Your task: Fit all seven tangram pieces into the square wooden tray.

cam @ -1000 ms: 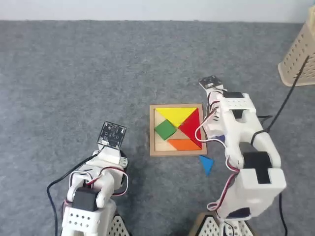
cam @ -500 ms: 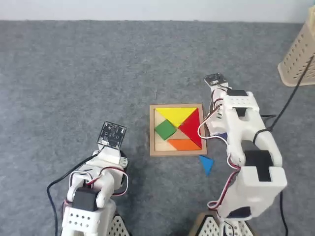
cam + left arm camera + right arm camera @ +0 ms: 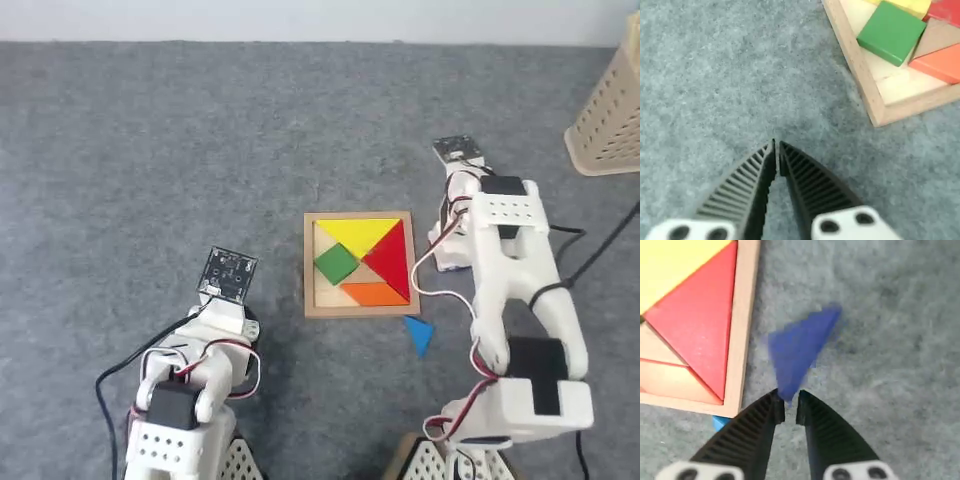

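The square wooden tray point(image 3: 310, 264) lies mid-table holding a yellow triangle point(image 3: 356, 235), a red triangle point(image 3: 390, 258), a green square point(image 3: 336, 263) and an orange piece point(image 3: 372, 293). A light blue triangle point(image 3: 419, 333) lies on the carpet off the tray's near right corner. My right arm point(image 3: 510, 250) stands just right of the tray. In the right wrist view my right gripper point(image 3: 788, 402) is closed on the tip of a dark blue triangle point(image 3: 800, 347) beside the tray's rim point(image 3: 746, 315). My left gripper point(image 3: 776, 146) is shut over bare carpet, near a tray corner point(image 3: 875, 112).
A beige slotted basket point(image 3: 610, 110) stands at the far right edge. My left arm point(image 3: 195, 375) sits at the near left. Grey carpet stretches open behind and to the left of the tray.
My right arm has swung to the right, away from the tray's right edge. The left arm and the pieces in the tray have not moved.
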Robot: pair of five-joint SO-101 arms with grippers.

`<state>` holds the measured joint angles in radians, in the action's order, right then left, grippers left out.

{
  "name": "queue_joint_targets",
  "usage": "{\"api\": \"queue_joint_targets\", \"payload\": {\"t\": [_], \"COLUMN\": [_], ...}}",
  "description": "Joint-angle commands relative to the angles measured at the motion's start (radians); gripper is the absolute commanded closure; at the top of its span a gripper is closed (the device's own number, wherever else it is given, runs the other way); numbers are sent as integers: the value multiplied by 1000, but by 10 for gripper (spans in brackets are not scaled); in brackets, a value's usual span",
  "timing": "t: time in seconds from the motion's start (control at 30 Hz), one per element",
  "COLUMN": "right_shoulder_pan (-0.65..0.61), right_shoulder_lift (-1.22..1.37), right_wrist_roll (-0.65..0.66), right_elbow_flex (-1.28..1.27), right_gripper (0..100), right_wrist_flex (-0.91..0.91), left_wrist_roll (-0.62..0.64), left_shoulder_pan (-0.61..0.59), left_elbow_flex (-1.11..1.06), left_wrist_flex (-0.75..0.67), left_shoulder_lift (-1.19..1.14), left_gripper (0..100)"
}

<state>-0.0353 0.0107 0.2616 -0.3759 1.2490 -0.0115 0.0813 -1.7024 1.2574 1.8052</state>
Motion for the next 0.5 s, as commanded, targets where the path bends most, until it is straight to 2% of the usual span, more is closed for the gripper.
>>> {"api": "queue_joint_targets", "payload": {"t": [0.0,0.1,0.2,0.3,0.47], "right_shoulder_pan": [-24,-94,-111,-59,33], "right_shoulder_lift": [-107,-171,-216,-240,-248], "right_wrist_roll": [14,41,49,44,31], "right_elbow_flex": [29,20,14,14,14], "right_gripper": [972,972,968,967,969], "right_wrist_flex": [15,48,110,170,127], "left_wrist_roll": [8,8,8,8,8], "left_shoulder_pan": [-3,-3,-3,-3,-3], "left_elbow_flex": [18,18,18,18,18], "left_wrist_flex": [6,6,6,6,6], "left_shoulder_lift": [20,20,20,20,20], "left_gripper": [988,988,988,988,988]}}
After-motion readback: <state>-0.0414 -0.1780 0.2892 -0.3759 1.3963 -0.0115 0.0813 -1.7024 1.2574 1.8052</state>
